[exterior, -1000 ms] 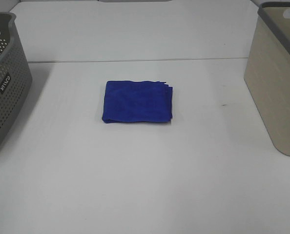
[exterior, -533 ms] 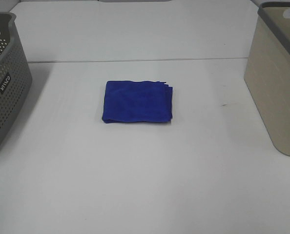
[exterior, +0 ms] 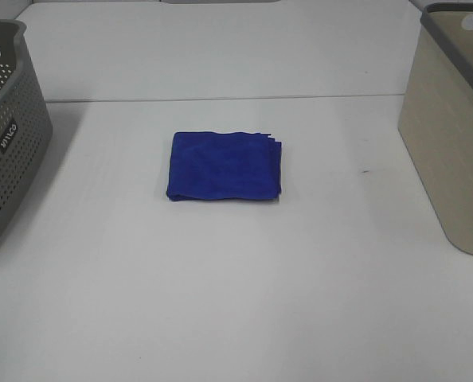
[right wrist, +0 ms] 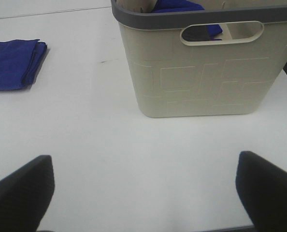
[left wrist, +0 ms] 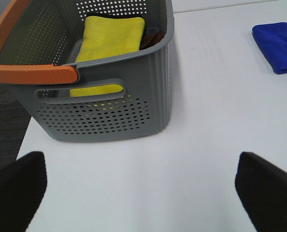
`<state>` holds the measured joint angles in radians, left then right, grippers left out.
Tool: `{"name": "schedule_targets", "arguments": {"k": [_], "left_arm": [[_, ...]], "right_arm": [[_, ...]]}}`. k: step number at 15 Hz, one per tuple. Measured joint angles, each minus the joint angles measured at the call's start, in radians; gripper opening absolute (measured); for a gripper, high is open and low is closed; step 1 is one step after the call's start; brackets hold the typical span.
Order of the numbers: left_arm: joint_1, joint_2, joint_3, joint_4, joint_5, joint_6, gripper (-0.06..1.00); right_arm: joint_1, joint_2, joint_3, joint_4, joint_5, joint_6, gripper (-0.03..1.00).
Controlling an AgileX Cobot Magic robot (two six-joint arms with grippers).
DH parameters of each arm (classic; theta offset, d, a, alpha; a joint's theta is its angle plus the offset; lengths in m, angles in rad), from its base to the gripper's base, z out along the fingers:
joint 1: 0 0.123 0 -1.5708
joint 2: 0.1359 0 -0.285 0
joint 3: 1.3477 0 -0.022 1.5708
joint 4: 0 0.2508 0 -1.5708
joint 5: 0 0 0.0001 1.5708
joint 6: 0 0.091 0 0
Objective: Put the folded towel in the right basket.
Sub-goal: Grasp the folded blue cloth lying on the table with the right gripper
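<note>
Your left hand (left wrist: 143, 193) and right hand (right wrist: 143, 193) hang released. Your folded towel (exterior: 224, 166) lies on the bench (exterior: 220, 302), well left of the right basket (exterior: 451, 127).

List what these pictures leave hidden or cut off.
1. Exterior high view: the inside of the right basket is hidden by its own wall, and the basket is cut by the frame edge.
2. Right wrist view: the blue fabric inside it is cut off by the frame edge, so it cannot be identified.
3. Left wrist view: a dark item beside the yellow cloth is mostly hidden by the left basket wall.
</note>
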<state>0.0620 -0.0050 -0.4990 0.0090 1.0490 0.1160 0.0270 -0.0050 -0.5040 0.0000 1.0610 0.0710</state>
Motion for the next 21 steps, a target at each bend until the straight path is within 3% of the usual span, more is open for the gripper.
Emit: {"name": "schedule_targets", "arguments": {"k": [16,21], "left_arm": [[0.000,0.000,0.000,0.000,0.000,0.000,0.99],[0.000,0.000,0.000,-0.038,0.000,-0.001,0.99]], "right_arm": [[0.000,0.000,0.000,0.000,0.000,0.000,0.97],[0.000,0.000,0.000,0.000,0.000,0.000,0.97]]}}
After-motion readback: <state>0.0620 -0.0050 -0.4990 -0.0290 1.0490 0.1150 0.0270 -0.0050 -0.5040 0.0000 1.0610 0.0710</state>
